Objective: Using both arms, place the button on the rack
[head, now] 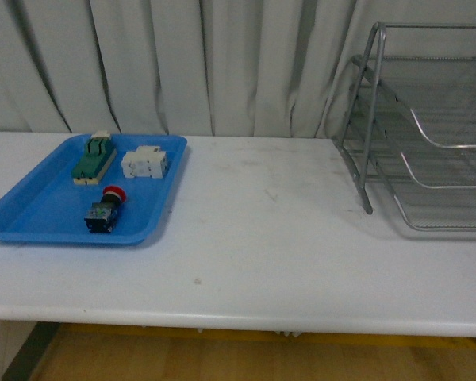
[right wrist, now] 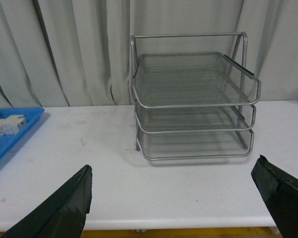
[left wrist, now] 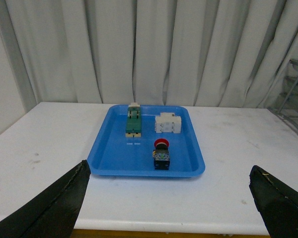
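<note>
The small red-capped black button (head: 105,211) lies in the flat blue plastic tray (head: 32,218), the tall silver wire rack (head: 428,119) well apart from that tray, and with the jaws of the left gripper (left wrist: 169,168) and right gripper (right wrist: 174,166) wide apart, a weak pinch could drop it.

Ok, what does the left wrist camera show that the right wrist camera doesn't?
Only the left wrist view shows the button and the whole green-and-cream component, both in the blue tray. Only the right wrist view shows the rack whole, with all three tiers. Both share the white table, the curtain, the white component, and at least part of the tray and rack.
</note>
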{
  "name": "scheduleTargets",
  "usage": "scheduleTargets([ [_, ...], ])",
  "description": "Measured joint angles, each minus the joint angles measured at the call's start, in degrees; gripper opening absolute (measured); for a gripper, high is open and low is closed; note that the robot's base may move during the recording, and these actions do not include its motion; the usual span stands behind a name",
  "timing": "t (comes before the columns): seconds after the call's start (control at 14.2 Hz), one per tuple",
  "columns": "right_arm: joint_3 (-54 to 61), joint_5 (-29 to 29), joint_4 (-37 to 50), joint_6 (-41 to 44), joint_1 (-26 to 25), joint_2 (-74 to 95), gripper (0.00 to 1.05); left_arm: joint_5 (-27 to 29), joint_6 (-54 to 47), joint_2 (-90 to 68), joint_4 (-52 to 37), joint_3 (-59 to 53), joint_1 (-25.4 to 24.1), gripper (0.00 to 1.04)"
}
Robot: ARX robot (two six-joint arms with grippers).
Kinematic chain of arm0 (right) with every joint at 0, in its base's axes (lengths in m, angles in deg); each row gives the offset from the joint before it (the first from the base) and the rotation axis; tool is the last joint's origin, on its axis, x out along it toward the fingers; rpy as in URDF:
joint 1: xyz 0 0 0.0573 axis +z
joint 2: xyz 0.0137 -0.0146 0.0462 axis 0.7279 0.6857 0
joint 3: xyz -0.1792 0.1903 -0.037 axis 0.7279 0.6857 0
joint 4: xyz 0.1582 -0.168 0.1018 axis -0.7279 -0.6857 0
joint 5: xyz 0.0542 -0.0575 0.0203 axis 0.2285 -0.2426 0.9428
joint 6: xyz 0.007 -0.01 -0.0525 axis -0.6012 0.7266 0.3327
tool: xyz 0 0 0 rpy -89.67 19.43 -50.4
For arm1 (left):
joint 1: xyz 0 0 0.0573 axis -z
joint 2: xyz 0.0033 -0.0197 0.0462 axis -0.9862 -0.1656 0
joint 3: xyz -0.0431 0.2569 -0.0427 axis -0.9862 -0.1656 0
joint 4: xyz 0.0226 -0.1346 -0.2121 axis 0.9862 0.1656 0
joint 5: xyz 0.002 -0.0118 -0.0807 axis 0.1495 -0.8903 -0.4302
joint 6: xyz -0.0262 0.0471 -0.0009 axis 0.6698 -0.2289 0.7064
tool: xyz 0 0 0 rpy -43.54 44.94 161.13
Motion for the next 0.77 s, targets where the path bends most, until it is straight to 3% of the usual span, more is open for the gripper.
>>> scheduleTargets([
  [0.77, 0.0, 0.0, 0.0, 0.0, 0.0, 0.0, 0.98, 0.0, 0.0, 0.0, 0.0, 0.0, 0.0, 0.98],
])
